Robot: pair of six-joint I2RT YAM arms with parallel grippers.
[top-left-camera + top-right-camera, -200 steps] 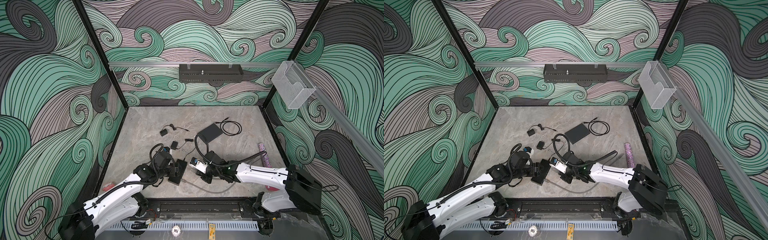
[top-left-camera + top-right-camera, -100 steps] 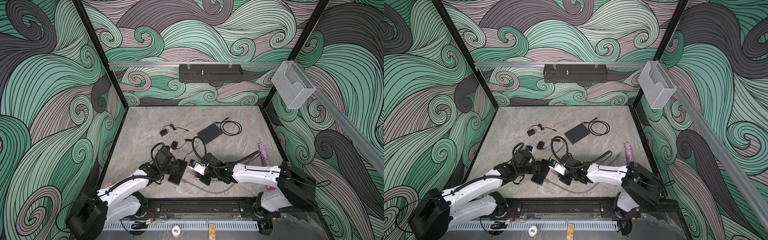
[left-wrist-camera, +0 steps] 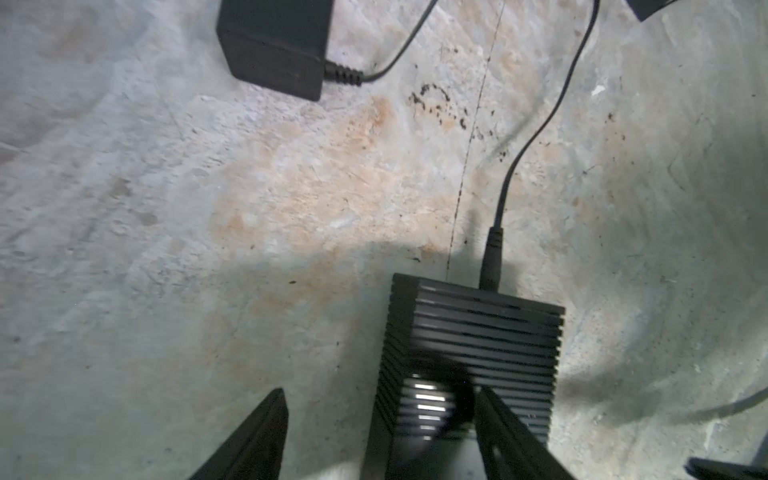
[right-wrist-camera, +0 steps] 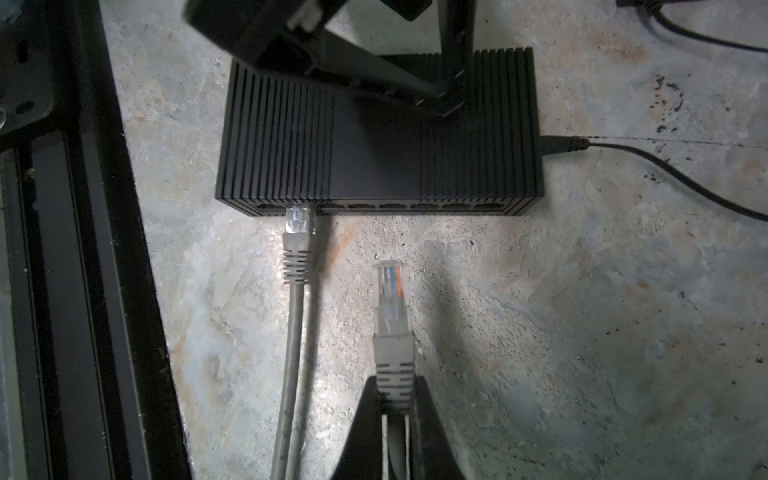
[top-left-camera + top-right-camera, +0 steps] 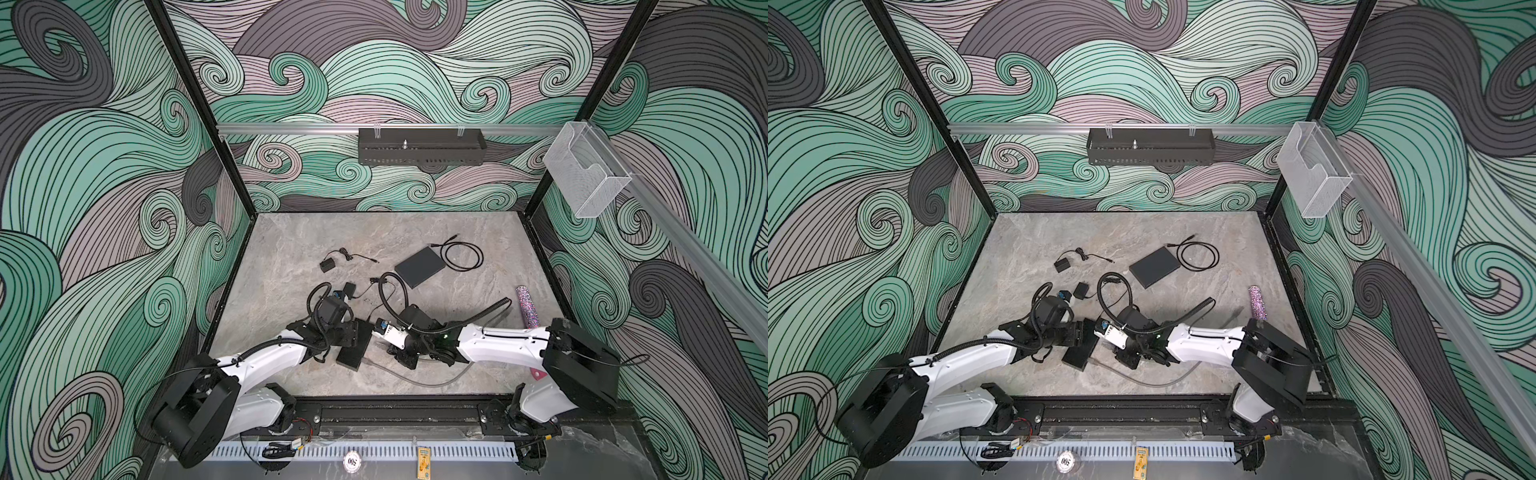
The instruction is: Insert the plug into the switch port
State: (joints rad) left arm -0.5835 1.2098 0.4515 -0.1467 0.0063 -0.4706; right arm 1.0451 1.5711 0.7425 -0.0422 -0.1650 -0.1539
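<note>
I judge the task near its end but not done: the plug [image 4: 390, 291] is clamped by its grey boot between my right fingers [image 4: 357, 436], and its clear tip points at the front face of the switch [image 4: 374, 145], with a strip of bare worktop [image 4: 540, 311] between them. The port [image 4: 392, 205] straight ahead of these fingers looks free. What is left, in my opinion, is the last advance with the tip level to the opening, and then the release. My left fingers [image 3: 257, 436] stand apart: one tip lies over the ribbed top of the switch and the other hangs beside its long side, so they do not clamp it, and I doubt the box is braced against the push. Only the right wrist view gives me the row of ports, and a second grey plug [image 4: 297, 220] at a port to the side of the right fingers; whether it is fully seated I cannot tell. The left wrist view shows instead the gap of the left fingers and the thin power lead [image 3: 492, 257] entering the end of the switch ahead of them. In both top views the ports and the plug are too small to read, but only there I see the grey cable [image 5: 432, 386] making a loop behind the right fingers.
</note>
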